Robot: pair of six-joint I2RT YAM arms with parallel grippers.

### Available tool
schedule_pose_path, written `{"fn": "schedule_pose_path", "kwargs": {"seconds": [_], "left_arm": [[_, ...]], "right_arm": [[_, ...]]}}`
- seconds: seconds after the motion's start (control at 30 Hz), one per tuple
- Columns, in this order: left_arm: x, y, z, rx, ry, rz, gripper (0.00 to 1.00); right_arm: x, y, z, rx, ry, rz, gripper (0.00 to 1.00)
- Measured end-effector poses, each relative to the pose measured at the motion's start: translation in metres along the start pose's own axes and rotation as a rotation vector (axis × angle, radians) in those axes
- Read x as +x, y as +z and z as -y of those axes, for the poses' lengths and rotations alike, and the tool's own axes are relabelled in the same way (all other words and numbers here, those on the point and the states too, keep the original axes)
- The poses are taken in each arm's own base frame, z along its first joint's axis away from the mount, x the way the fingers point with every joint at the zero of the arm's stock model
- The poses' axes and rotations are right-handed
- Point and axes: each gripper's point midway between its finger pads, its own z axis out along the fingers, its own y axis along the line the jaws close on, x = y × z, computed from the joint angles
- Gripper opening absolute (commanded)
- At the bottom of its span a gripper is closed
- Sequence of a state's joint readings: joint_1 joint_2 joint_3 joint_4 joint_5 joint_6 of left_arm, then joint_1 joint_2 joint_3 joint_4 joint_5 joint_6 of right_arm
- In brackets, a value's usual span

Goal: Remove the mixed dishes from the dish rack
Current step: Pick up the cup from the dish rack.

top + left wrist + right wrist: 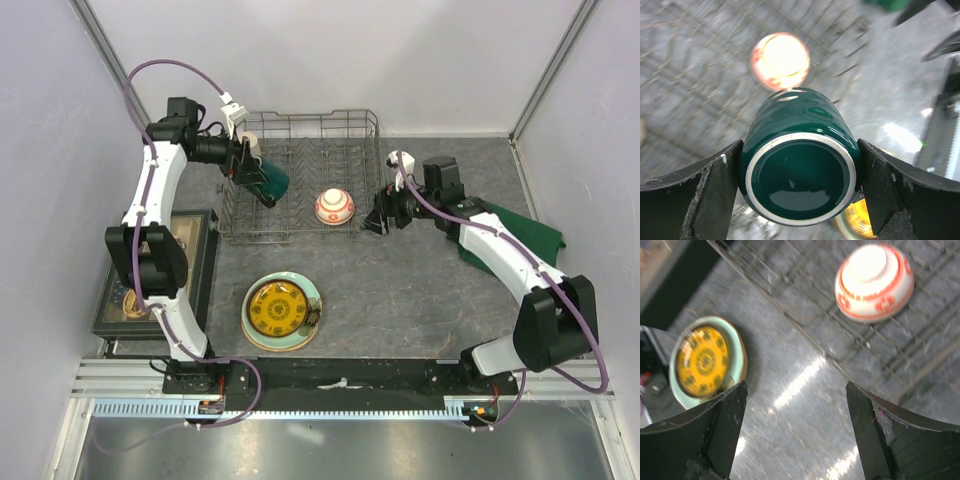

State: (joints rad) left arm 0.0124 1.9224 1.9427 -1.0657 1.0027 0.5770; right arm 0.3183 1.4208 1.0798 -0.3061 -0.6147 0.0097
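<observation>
My left gripper [256,178] is shut on the dark green mug [273,181], which hangs tilted over the left end of the grey wire dish rack [312,121]. In the left wrist view the mug [800,150] shows its base, with a finger against each side. A red-and-white bowl [335,207] lies upside down in the rack's front right part. A beige cup [249,143] stands in the rack's back left corner, partly hidden by the arm. My right gripper [381,215] is open and empty just right of the rack, over bare table [796,390], with the bowl [874,282] ahead of it.
A small yellow patterned plate [279,308] lies on a pale-green plate [312,296] on the table in front of the rack. A flat dark-framed tray [200,262] sits at the left edge. A dark green cloth [523,236] lies under the right arm.
</observation>
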Motion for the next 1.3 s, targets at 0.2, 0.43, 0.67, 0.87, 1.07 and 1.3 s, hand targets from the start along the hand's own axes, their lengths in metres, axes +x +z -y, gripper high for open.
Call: {"fn": "schedule_pose_path", "kwargs": {"seconds": [0.2, 0.43, 0.67, 0.87, 1.07, 1.3], "left_arm": [[-0.004, -0.004, 0.031, 0.14, -0.088, 0.111, 0.02], [-0.018, -0.007, 0.056, 0.277, -0.144, 0.206, 0.02], [-0.035, -0.013, 0.063, 0.307, -0.117, 0.252, 0.02], [-0.047, -0.017, 0.065, 0.315, -0.093, 0.276, 0.02], [-0.058, -0.02, 0.069, 0.32, -0.079, 0.296, 0.02], [-0.074, -0.025, 0.075, 0.338, -0.06, 0.328, 0.02]], "right_arm": [[-0.053, 0.011, -0.014, -0.101, 0.035, 0.118, 0.84], [-0.102, 0.03, -0.021, -0.199, 0.075, 0.235, 0.81], [-0.105, 0.06, -0.041, -0.277, 0.091, 0.242, 0.76], [-0.117, 0.084, -0.068, -0.332, 0.04, 0.25, 0.72], [-0.142, 0.105, -0.078, -0.351, -0.003, 0.295, 0.68], [-0.145, 0.136, -0.069, -0.346, 0.009, 0.293, 0.63]]}}
